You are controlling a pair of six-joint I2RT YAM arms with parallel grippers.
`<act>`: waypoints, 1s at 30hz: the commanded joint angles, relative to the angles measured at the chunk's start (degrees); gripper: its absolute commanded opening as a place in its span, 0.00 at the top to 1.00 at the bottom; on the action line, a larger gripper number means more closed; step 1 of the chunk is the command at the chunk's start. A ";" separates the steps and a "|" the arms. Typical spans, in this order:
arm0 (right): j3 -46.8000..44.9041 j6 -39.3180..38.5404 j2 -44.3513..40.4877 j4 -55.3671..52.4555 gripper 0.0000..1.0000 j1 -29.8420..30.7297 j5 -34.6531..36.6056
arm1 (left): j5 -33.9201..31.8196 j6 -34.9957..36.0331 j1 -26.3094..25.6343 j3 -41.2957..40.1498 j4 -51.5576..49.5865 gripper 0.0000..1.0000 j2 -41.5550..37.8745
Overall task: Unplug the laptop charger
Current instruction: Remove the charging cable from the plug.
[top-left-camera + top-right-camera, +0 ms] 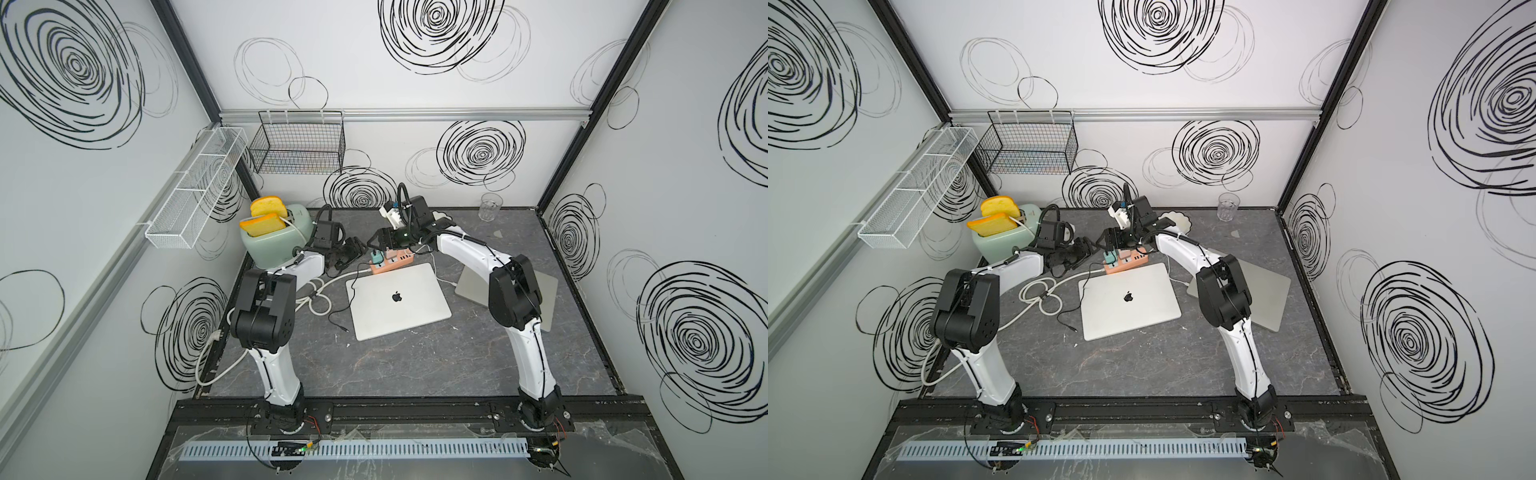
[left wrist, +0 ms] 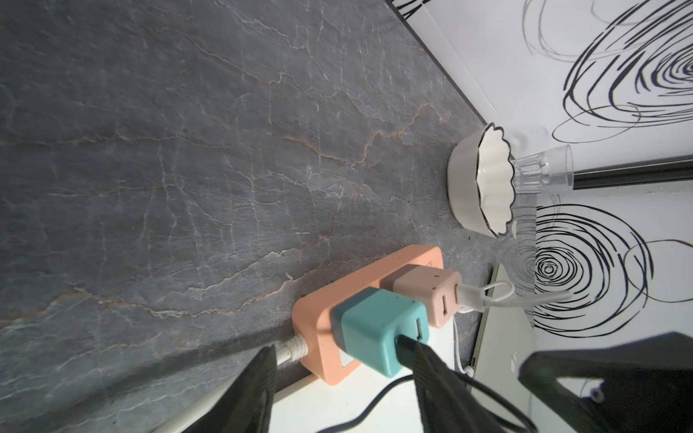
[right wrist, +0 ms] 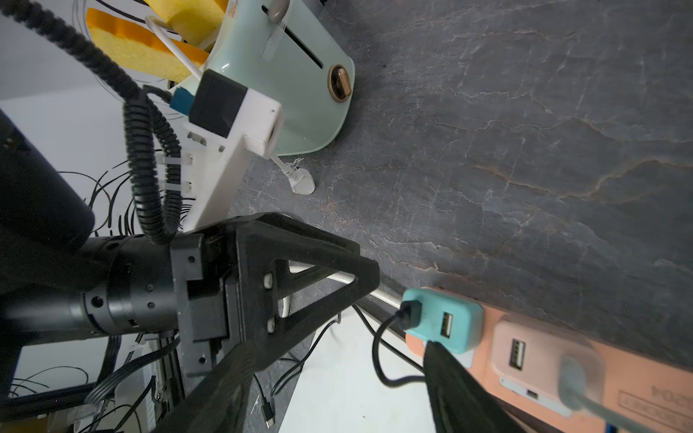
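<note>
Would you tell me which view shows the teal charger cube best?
The left wrist view: the teal charger cube appears large, seated in the orange power strip beside the pink cube. The right wrist view shows its port face, partly covered. In both top views it is tiny.

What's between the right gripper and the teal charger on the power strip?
Nothing visible. One of the right gripper's fingers sits right beside the teal charger; its black cable and the left gripper crowd close by.

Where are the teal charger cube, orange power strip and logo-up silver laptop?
teal charger cube (image 2: pixel 375 330): left wrist view, side face.
orange power strip (image 2: pixel 313 333): left wrist view, cable end.
logo-up silver laptop (image 1: pixel 382 316): a top view, lid.
</note>
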 commanded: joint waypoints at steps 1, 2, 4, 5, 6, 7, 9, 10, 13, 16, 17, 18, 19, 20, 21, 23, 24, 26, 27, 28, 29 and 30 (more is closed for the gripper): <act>1.85 -1.15 1.61 -3.15 0.31 0.13 0.19 | 1.06 -1.00 0.25 -1.06 2.88 0.38 1.01; 2.13 -1.41 2.02 -3.58 0.33 0.17 0.10 | 1.14 -1.00 0.35 -1.14 3.08 0.38 1.05; 2.96 -1.92 2.72 -4.77 0.36 0.19 0.15 | 1.40 -1.13 0.58 -1.25 3.25 0.38 1.15; 3.35 -2.35 3.04 -5.45 0.37 0.27 0.34 | 1.45 -1.15 0.69 -1.21 3.22 0.38 1.18; 3.64 -2.67 3.32 -5.94 0.38 0.30 0.56 | 1.49 -1.06 0.72 -1.17 3.19 0.38 1.24; 3.89 -3.01 3.49 -6.27 0.38 0.39 0.78 | 1.50 -1.05 0.91 -1.17 3.19 0.38 1.28; 4.09 -3.32 3.91 -6.40 0.39 0.49 0.89 | 1.67 -0.96 1.01 -1.03 3.19 0.38 1.36; 4.31 -3.32 4.15 -6.45 0.40 0.49 0.89 | 1.72 -0.88 1.05 -0.99 3.21 0.38 1.43; 5.29 -3.46 5.09 -6.84 0.47 0.51 1.03 | 1.67 -0.69 1.04 -0.99 3.10 0.38 1.52; 6.39 -3.46 5.88 -7.19 0.54 0.57 1.07 | 1.84 -0.61 0.96 -1.14 3.19 0.38 1.70; 6.85 -3.46 6.11 -7.36 0.57 0.57 1.07 | 1.86 -0.61 0.96 -1.16 3.19 0.38 1.77; 7.14 -3.44 6.30 -7.52 0.59 0.57 1.02 | 1.85 -0.55 0.89 -1.08 3.23 0.38 1.83; 7.50 -3.43 6.48 -7.70 0.61 0.61 0.90 | 1.92 -0.61 0.84 -1.03 3.31 0.38 1.93; 7.78 -3.45 6.63 -7.95 0.63 0.59 0.76 | 1.93 -0.61 0.78 -0.93 3.43 0.38 2.09; 7.96 -3.43 6.75 -8.13 0.64 0.63 0.64 | 1.94 -0.69 0.65 -0.84 3.45 0.38 2.29; 8.12 -3.50 6.60 -8.19 0.68 0.69 0.63 | 2.08 -0.78 0.44 -0.47 3.61 0.38 2.78; 8.12 -3.60 6.45 -8.34 0.70 0.72 0.71 | 2.22 -0.87 0.35 -0.31 3.74 0.38 3.07; 8.20 -3.69 6.23 -8.33 0.73 0.74 0.81 | 2.20 -0.96 0.02 0.13 3.83 0.38 3.60; 8.20 -3.71 6.15 -8.41 0.75 0.76 0.81 | 2.20 -0.96 -0.11 0.30 3.81 0.38 3.84; 8.22 -3.70 6.13 -8.46 0.77 0.81 0.77 | 2.35 -1.04 -0.31 0.49 3.93 0.38 4.10; 8.25 -3.71 6.14 -8.55 0.79 0.85 0.64 | 2.40 -1.05 -0.44 0.59 3.94 0.38 4.24; 8.34 -3.71 6.16 -8.65 0.82 0.90 0.63 | 2.46 -1.07 -0.55 0.59 4.04 0.38 4.33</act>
